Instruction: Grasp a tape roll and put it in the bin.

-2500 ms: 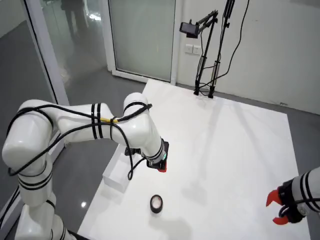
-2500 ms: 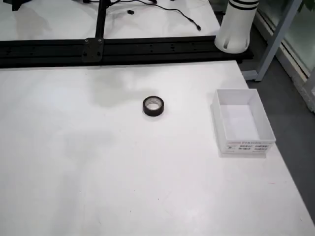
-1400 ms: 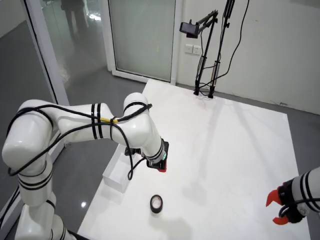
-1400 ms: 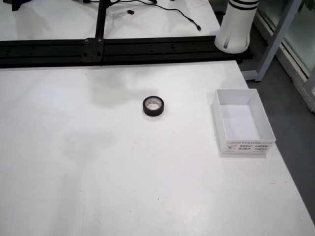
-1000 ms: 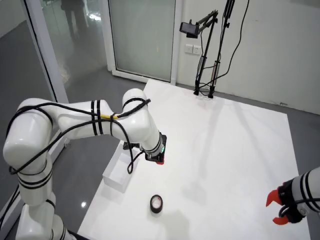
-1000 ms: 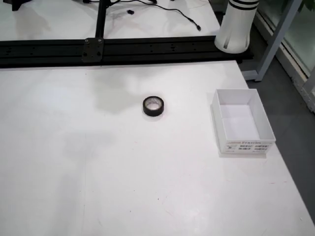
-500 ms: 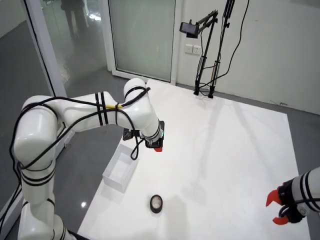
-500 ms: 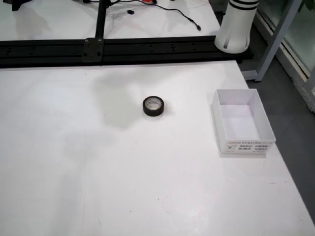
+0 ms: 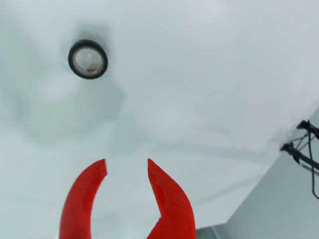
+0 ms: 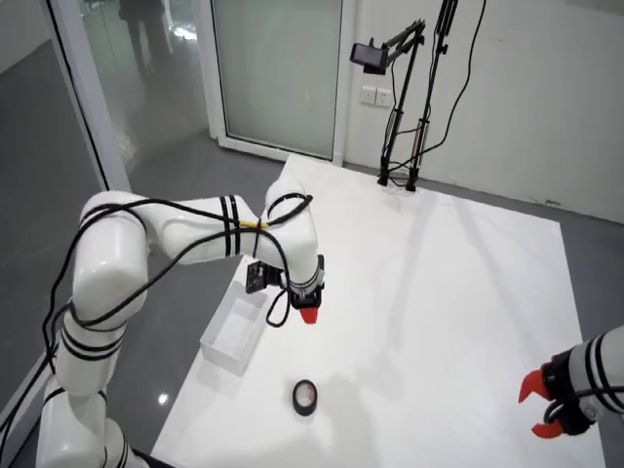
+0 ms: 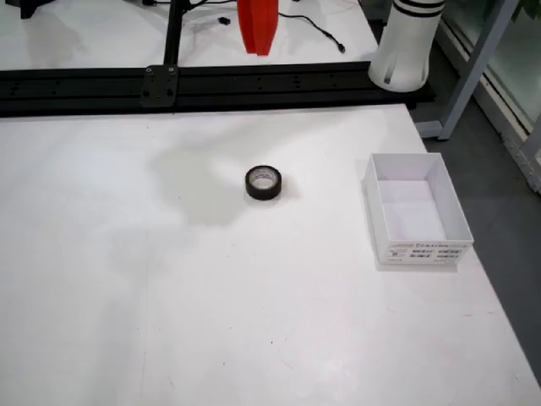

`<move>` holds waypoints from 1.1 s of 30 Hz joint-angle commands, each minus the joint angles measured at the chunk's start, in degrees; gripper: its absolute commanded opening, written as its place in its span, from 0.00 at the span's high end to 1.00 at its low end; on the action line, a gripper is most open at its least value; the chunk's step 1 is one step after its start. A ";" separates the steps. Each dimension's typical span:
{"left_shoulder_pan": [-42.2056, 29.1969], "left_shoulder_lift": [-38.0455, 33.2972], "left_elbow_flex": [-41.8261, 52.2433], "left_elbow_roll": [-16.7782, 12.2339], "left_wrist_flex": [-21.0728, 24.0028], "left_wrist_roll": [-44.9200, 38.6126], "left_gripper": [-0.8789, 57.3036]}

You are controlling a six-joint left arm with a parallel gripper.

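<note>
End effector (image 9: pixel 127 167): red fingers (image 9: pixel 82 199) spread apart, nothing between them, held above the worktop (image 11: pixel 254 321). In the view that rides on the end effector, the black tape roll (image 9: pixel 88 59) lies flat ahead and to the left, well apart from the fingertips. In the view from the front, the roll (image 11: pixel 264 183) sits near mid-worktop, with the white open bin (image 11: pixel 416 208) to its right, apart from it. A second arm's red gripper (image 10: pixel 542 408) shows at the overhead view's right edge.
</note>
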 commanded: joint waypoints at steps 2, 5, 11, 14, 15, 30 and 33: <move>1.12 6.19 7.74 0.61 -7.01 -4.66 0.62; 1.29 6.19 9.85 0.96 -7.80 -4.66 0.61; 1.29 6.72 13.89 1.58 -9.82 -5.54 0.62; 1.03 8.03 14.24 2.10 -10.35 -5.54 0.63; 0.94 8.65 14.24 2.10 -10.79 -5.63 0.63; -2.05 16.30 14.24 2.02 -16.94 -11.70 0.62; -1.96 17.00 14.24 2.19 -17.55 -12.22 0.62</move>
